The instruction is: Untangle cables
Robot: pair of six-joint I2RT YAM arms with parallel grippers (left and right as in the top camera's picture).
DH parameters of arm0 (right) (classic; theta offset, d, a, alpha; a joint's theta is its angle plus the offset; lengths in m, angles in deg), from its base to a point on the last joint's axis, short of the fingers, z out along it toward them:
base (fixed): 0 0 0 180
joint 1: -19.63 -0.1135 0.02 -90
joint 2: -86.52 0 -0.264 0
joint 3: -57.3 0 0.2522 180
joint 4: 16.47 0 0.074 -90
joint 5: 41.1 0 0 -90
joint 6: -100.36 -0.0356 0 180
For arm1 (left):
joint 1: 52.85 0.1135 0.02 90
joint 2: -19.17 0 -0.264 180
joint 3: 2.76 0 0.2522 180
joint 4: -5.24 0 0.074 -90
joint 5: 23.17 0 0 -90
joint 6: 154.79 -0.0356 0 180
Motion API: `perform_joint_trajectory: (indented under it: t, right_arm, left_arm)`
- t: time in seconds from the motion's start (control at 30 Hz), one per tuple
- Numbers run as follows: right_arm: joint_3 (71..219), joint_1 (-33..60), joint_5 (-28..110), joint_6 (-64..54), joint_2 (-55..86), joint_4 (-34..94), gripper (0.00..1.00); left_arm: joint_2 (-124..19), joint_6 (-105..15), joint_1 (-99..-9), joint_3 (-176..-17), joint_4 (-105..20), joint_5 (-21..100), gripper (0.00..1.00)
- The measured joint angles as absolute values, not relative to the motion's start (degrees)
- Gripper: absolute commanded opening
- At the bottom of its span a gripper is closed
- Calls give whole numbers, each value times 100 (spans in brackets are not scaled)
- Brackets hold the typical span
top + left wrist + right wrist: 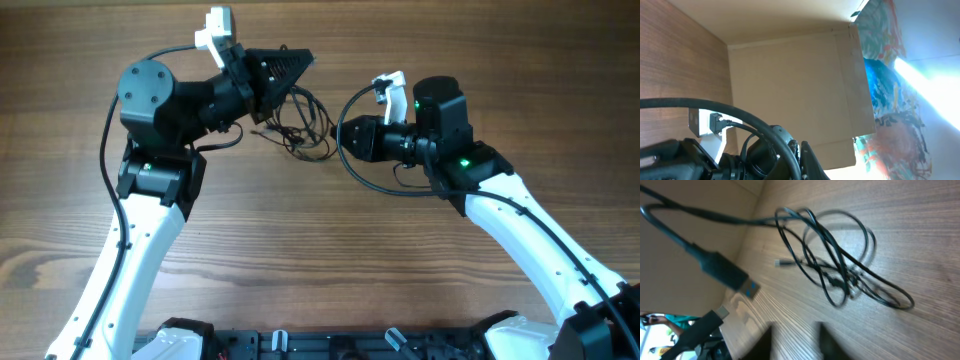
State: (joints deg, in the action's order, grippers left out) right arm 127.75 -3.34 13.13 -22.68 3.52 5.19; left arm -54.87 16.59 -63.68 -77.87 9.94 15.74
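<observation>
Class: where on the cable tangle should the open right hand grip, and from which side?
Probably the wide outer loop of the cables, from the right side: it hangs in the air from the left hand, single-stranded, clear of the knotted middle.

The overhead view is evenly, softly lit and sharp, with only faint shadows on the wooden table (320,260). The left wrist view burns out to white glare at its right edge, while its lower left corner is dark and blurred. The right wrist view is soft throughout. There the cables (837,282) throw a pale shadow, and the nearest plug (725,272) is badly out of focus.
</observation>
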Motion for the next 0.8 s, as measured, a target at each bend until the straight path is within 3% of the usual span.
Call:
perform_joint_trajectory:
  t: [0.13,0.3,0.43,0.53,0.8]
  right_arm:
    - [12777,-347,1536,-2274,352,814,65]
    - [12777,-421,1748,-2298,39,842,54]
    - [12775,-664,1897,-2543,-265,620,21]
    - [12771,-685,2181,-2689,-276,480,4]
    - [12766,-685,2059,-2731,-287,-43,4]
  left_arm:
    - [-5487,1700,-6401,-7787,994,1533,4]
    - [-5487,1703,-6562,-7787,1122,1487,4]
    - [-5487,1703,-6562,-7787,1125,1465,4]
    - [-5487,1703,-6562,-7787,1096,1380,4]
    - [-5485,1451,-6560,-7806,681,1336,4]
